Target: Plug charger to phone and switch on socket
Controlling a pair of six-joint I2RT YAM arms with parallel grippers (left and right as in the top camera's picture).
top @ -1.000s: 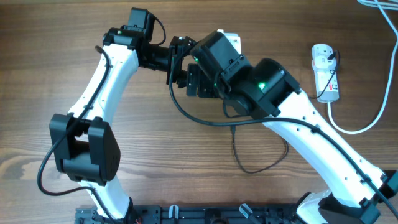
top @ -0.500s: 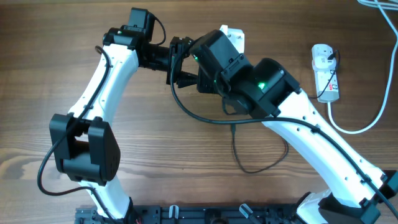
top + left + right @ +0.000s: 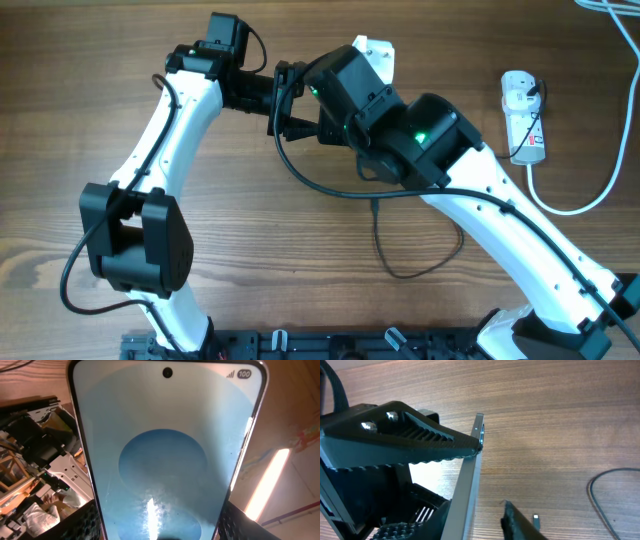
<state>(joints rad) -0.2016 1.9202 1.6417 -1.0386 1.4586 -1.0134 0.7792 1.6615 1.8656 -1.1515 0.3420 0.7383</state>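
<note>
1. With the left claw (image 3: 290, 108) clamped across the width of the phone (image 3: 165, 460) and holding it up off the tabletop (image 3: 250, 260), the step in hand reads as passing the phone to the right claw, not the switch.
2. Right claw (image 3: 520, 525): a dark finger shows at the frame bottom, with the connector tip (image 3: 536, 520) just beside it. Cannot tell whether the claw is open or closed.
3. Doing it well, as a judgement:
   - Hold the left grip fixed.
   - Line the right claw up with the phone's long axis.
   - Close squarely on the phone with no side load, since the thin edge leaves little margin.
   - Keep the loose loop of the charger (image 3: 400, 270) lying under the right arm from dragging.
4. Direction: in the left wrist view the punch-hole end points away from the left claw. The port end is out of frame at the bottom, so access is probably tight.
5. Long axis: overhead it seems to run from the left claw up and to the right, mostly hidden by the right arm. The right wrist view sees the phone edge-on.
6. The socket (image 3: 522, 115) lies well apart at the right of the tabletop. Switch state unreadable.
</note>
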